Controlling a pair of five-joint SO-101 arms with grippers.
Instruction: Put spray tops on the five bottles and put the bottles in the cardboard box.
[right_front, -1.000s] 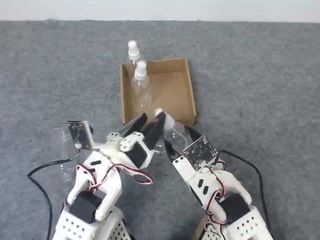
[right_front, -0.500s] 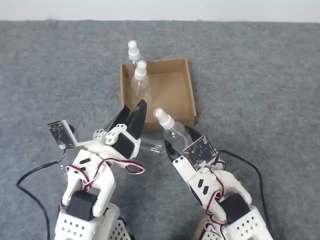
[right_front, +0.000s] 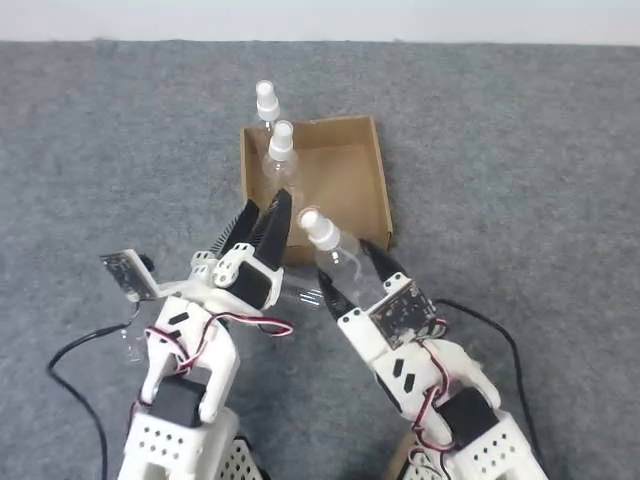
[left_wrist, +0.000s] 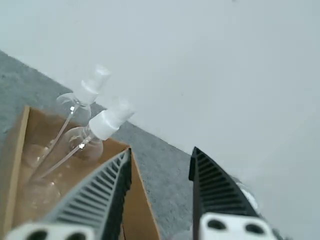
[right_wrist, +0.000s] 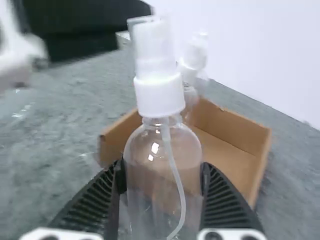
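Note:
My right gripper (right_front: 348, 272) is shut on a clear bottle (right_front: 340, 262) with a white spray top (right_front: 318, 228), held upright just in front of the cardboard box (right_front: 352, 180). The right wrist view has the bottle (right_wrist: 160, 160) between the jaws and its spray top (right_wrist: 155, 80) above them. My left gripper (right_front: 267, 202) stands open and empty over the box's near left corner, beside the held bottle. One topped bottle (right_front: 280, 165) stands inside the box; another (right_front: 266, 102) stands just behind it. Both bottles (left_wrist: 102, 125) (left_wrist: 90, 87) appear beyond my left gripper (left_wrist: 160, 152).
A small clear piece (right_front: 311, 296) lies on the grey carpet between the arms. A clear bottle (right_front: 129, 338) lies beside the left arm's base. The right half of the box floor (right_wrist: 225, 145) is bare. Cables trail at both arms' bases.
My left gripper swung left and rose over the box corner, open. My right gripper carried the topped bottle up and closer to the box.

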